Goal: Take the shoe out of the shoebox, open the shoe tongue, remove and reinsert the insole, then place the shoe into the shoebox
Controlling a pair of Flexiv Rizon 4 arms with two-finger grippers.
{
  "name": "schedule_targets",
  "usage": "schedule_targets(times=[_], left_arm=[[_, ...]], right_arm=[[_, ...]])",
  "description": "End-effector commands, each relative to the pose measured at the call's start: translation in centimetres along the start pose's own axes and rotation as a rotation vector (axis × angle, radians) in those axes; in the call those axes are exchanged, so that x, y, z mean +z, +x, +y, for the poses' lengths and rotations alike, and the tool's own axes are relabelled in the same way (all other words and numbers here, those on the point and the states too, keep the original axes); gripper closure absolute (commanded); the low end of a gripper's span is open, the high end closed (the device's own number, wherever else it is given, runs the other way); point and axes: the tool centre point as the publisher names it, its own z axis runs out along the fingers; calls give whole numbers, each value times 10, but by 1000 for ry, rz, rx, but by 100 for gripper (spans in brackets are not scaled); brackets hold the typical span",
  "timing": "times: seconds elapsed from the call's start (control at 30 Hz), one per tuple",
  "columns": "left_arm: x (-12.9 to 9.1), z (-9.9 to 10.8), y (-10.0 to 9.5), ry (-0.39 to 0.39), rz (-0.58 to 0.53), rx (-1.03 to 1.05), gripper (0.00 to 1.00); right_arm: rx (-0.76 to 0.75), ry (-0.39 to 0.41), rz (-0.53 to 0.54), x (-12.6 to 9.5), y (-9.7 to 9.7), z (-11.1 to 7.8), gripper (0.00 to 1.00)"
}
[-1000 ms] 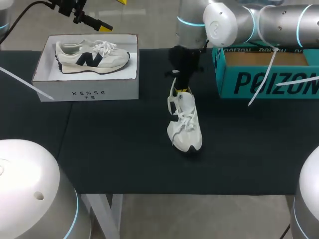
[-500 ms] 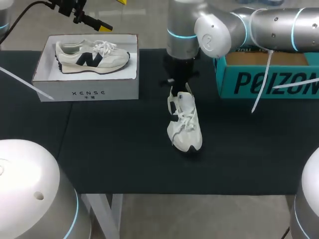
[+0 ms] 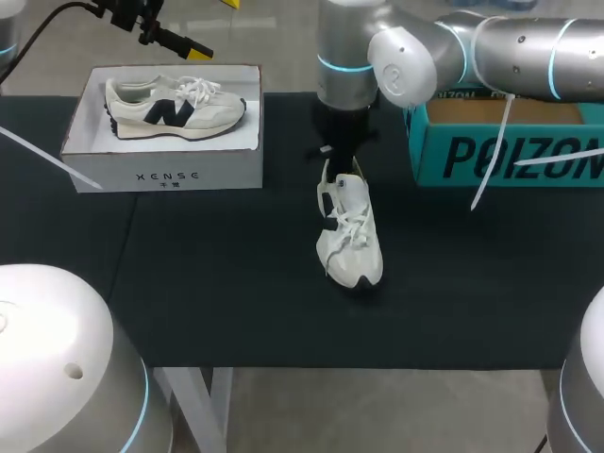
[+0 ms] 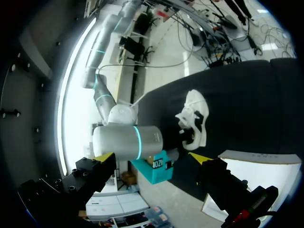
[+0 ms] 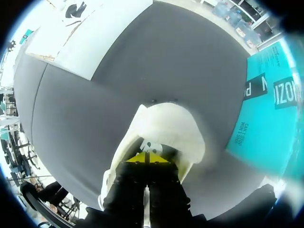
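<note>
Now, shoe: white lace-up, out of any box, standing on the black table. Toe points toward the robot, heel end away, and the laces lie loose on top.
right gripper: directly over the shoe's heel end, with its yellow tips pushed down into the shoe's opening. Tips are pressed together, only a thin seam between them — can't tell whether any part of the shoe is caught in that seam.
right arm: comes in from the shoe's right, with the wrist vertical above the heel.
left gripper: well apart from the shoe, up off its far left side. Fingers are spread wide and hold nothing.
teal box: to the right of the shoe, level with and beyond its heel end. It is near the shoe but not touching, and its top is open.
white box: to the left of the shoe, well apart, on the same table and beyond the heel line.
second sneaker: inside the white box, far left of the shoe. It lies on its side — pale upper, dark mark on the side, toe end toward the shoe.
</note>
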Motion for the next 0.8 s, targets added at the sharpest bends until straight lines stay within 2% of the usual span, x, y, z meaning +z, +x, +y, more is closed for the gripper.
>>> schedule_targets(times=[0.03,0.37,0.6,0.8], left_arm=[[0,0,0,1,5,0,0],[0,0,0,1,5,0,0],[0,0,0,1,5,0,0],[0,0,0,1,5,0,0]], right_arm=[[-4,5,-33,-20,-5,-4,100],[8,0,10,10,-9,-1,100],[16,9,52,31,-3,0,100],[17,16,66,30,1,-4,100]])
